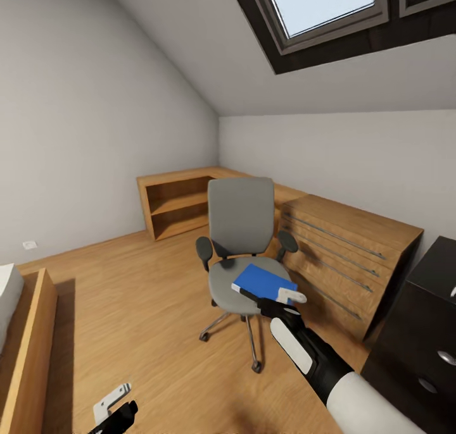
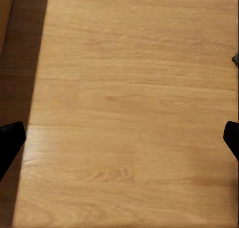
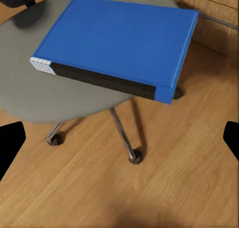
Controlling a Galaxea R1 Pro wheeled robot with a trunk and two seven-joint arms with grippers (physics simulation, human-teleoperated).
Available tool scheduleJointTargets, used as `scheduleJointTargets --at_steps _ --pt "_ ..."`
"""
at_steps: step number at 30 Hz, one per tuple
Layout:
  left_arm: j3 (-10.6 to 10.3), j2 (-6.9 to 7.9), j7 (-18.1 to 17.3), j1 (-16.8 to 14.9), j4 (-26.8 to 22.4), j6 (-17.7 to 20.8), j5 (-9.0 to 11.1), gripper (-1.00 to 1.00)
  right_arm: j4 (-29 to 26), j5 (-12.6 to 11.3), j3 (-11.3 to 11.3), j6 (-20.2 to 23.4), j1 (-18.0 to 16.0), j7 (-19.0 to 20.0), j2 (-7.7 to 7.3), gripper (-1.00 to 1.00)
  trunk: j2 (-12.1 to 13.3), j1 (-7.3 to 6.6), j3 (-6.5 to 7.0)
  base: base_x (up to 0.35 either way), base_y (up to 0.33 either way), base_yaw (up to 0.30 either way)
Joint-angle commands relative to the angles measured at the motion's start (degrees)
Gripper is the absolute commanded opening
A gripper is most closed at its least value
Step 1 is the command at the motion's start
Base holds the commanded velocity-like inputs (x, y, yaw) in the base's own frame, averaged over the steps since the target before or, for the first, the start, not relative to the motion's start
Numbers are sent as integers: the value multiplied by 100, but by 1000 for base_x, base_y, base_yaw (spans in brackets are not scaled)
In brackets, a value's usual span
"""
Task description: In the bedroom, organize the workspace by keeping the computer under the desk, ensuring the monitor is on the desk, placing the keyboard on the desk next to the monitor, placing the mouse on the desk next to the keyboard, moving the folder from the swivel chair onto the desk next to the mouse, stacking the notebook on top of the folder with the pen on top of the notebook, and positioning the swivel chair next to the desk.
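- Reaching toward the swivel chair (image 1: 240, 257), the right gripper (image 1: 288, 298) hovered at the front corner of its seat, just short of the blue folder (image 1: 265, 282); the right wrist view showed the fingers spread wide with nothing between them, which suited an approach meant to slip around the folder's edge.
- The folder (image 3: 117, 41) lay flat on the grey seat with one corner jutting past the seat's front rim, so that overhanging corner looked like the natural place to take hold; its dark spine faced the gripper.
- The chair stood on the wooden floor (image 1: 139, 307) well out from the wall, its back turned to the low shelf unit (image 1: 174, 203) behind it and a wooden chest of drawers (image 1: 351, 250) just beside its armrest; it probably had to be wheeled over later.
- The left gripper (image 1: 114, 409) hung low, well apart from the chair, its fingers open over bare floor (image 2: 129, 103), apparently parked out of the way.
- A bed frame (image 1: 28, 352) sat across the floor from the chair; no desk could be picked out with certainty.
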Motion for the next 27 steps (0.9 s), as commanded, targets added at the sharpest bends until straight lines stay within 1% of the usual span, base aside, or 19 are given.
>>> scheduleJointTargets --at_steps 1,2,3,4,5,6,7,8,9,11,14,15,17,19,20,23,24,25,27 --pt "-22 8 47 -3 -68 20 17 100 -2 -41 13 17 -2 25 -73 100 -3 -1 -6 -42 15 -1" --pt "-21 8 47 -3 -124 20 17 100 2 -71 12 10 2 101 -139 100 -3 -1 -6 -34 12 -1" --pt "-20 8 48 -3 -222 21 17 100 9 -182 9 -14 11 300 -260 100 -3 -1 -6 -22 8 -1" --pt "-25 8 44 -3 -364 21 17 100 22 -1107 2 -139 72 1272 -752 100 -44 21 -24 -5 2 0" --pt "-25 8 43 -3 -378 21 17 100 29 -1440 4 -164 83 1588 -896 100 -84 43 -42 -3 1 0" --pt "-25 8 42 -3 -390 21 17 100 77 -1890 3 -187 103 2051 -1079 100 -124 65 -60 -1 1 0" --pt "-25 8 41 -3 -392 21 17 100 115 -2017 3 -191 111 2194 -1133 100 -164 87 -78 -1 0 0" --pt "-26 8 41 -3 -397 21 17 100 300 -2329 1 -200 126 2612 -1278 100 -204 109 -96 0 0 0" --pt "-26 8 41 -3 -398 21 17 100 372 -2415 0 -202 129 2752 -1318 100 -244 131 -114 0 0 0" --pt "-26 4 41 -3 -400 21 17 100 635 -2722 -23 -207 136 3337 -1448 100 -324 175 -150 0 0 0" --pt "-31 1 41 -3 -401 21 17 100 890 -2995 -55 -209 139 3982 -1551 100 -445 241 -204 0 0 0" --pt "-33 0 40 -3 -401 21 17 100 1119 -3143 -67 -209 140 4511 -1607 100 -485 263 -222 0 0 0" --pt "-34 0 40 -3 -402 21 17 100 1295 -3209 -75 -210 141 4866 -1632 100 -565 306 -258 0 0 0" --pt "-34 5 35 -3 -410 21 17 100 1690 -3306 -153 -206 141 5604 -1658 100 -645 350 -294 0 0 0" --pt "-35 6 31 -3 -421 24 17 100 1876 -3337 -251 -204 141 5897 -1664 100 -685 372 -311 0 0 0" --pt "-44 2 27 -3 -461 35 20 100 2120 -3364 -476 -200 141 6239 -1670 100 -806 438 -365 0 0 0" --pt "-60 1 24 -3 -497 45 25 100 2238 -3373 -644 -195 141 6398 -1672 100 -846 460 -383 0 0 0" --pt "-136 1 12 -3 -576 59 29 100 2317 -3377 -790 -188 141 6504 -1674 100 -886 482 -401 0 0 0" --pt "-263 28 -4 -2 -824 86 38 100 2385 -3380 -927 -182 141 6598 -1675 100 -966 526 -437 0 0 0"
